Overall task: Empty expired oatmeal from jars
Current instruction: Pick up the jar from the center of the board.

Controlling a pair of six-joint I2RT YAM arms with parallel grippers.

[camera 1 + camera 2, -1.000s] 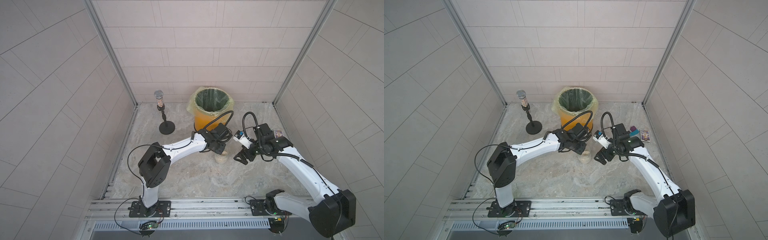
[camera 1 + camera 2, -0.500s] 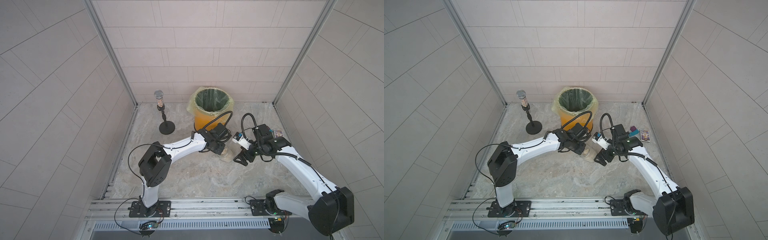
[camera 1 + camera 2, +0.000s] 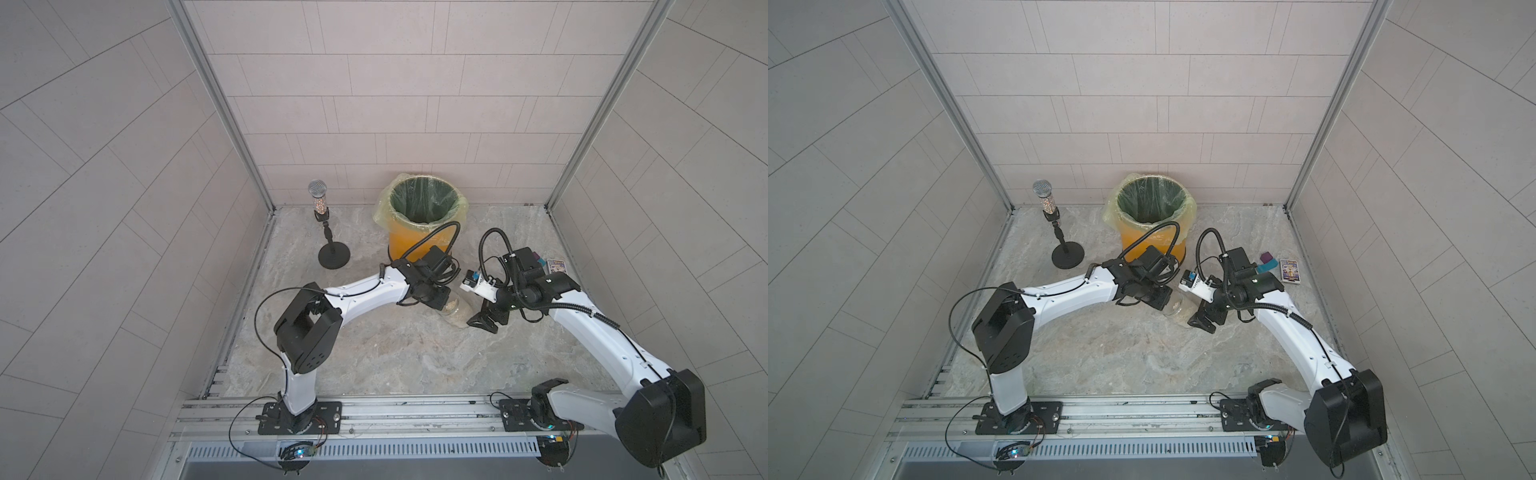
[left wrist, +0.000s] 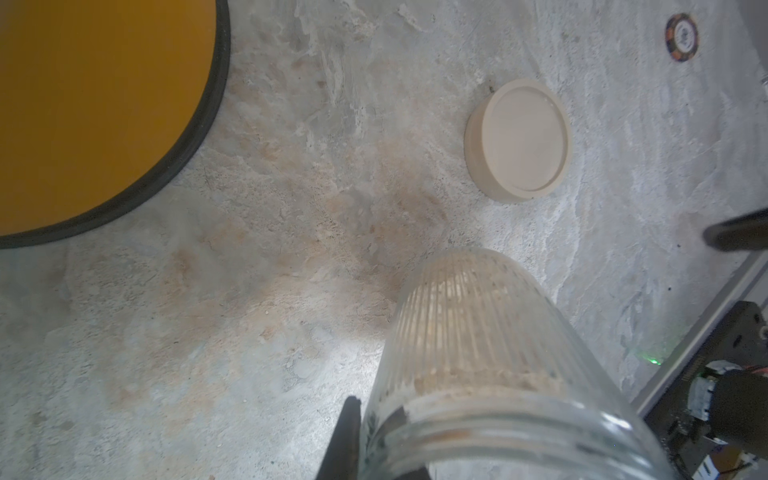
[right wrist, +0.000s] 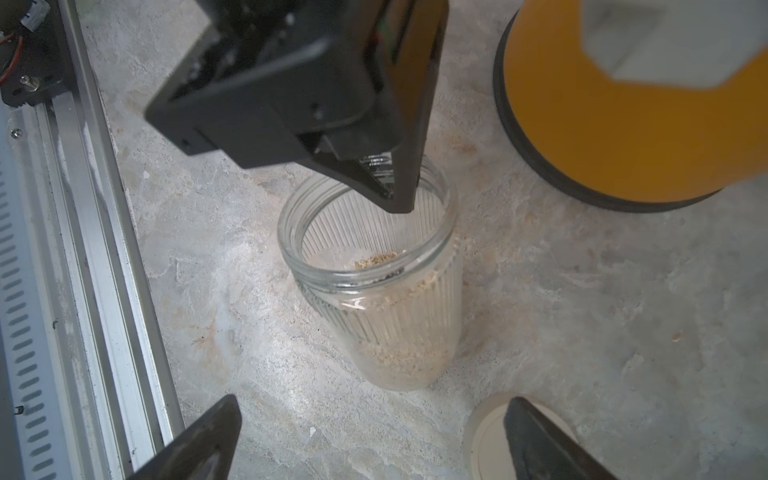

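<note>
One tilted jar [image 5: 376,291], rim pinched in left claw [image 5: 395,195].

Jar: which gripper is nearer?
Left. The left gripper is shut on the rim of the jar, one finger inside the mouth. The right gripper hangs open beside it, not touching, above the lid.

An orange bin [image 3: 409,247] with a yellowish liner is seen upright in the upper middle of both top views. To its left a microphone [image 3: 318,189] is held upright on a black stand [image 3: 333,257]. At the right, a printed card box [image 3: 1290,271] is laid flat, with a purple block [image 3: 1265,257] and a teal block [image 3: 1269,265] just beside it. In the left wrist view a round chip [image 4: 682,37] is seen flat on the marbled table [image 4: 291,332].
</note>
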